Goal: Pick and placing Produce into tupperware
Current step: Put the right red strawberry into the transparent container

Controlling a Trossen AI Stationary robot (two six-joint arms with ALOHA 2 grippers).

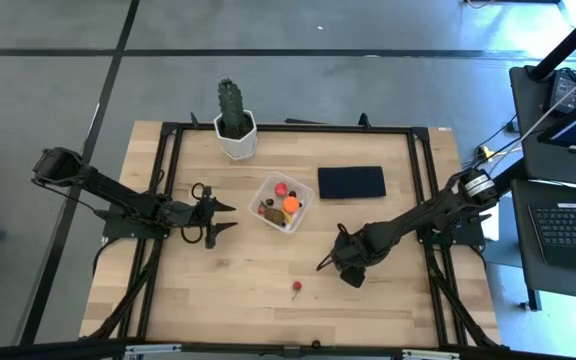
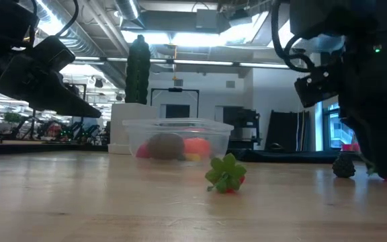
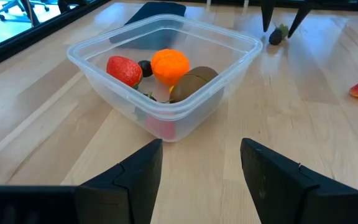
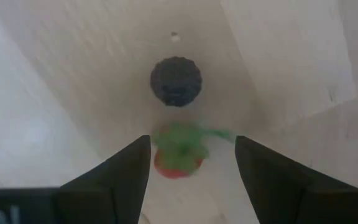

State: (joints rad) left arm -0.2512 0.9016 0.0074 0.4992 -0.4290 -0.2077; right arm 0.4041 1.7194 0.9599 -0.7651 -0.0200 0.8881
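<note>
I hold the right gripper (image 4: 191, 162), fingers spread, over a leafy red piece (image 4: 178, 155) beside a dark berry (image 4: 176, 81). Next: descend, pinch, carry to the tupperware (image 1: 284, 202).

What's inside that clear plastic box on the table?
The clear plastic box holds a red strawberry, an orange ball, a brown lump and a dark berry. More red shows low through the wall, but what lies beneath the pile is covered.
</note>
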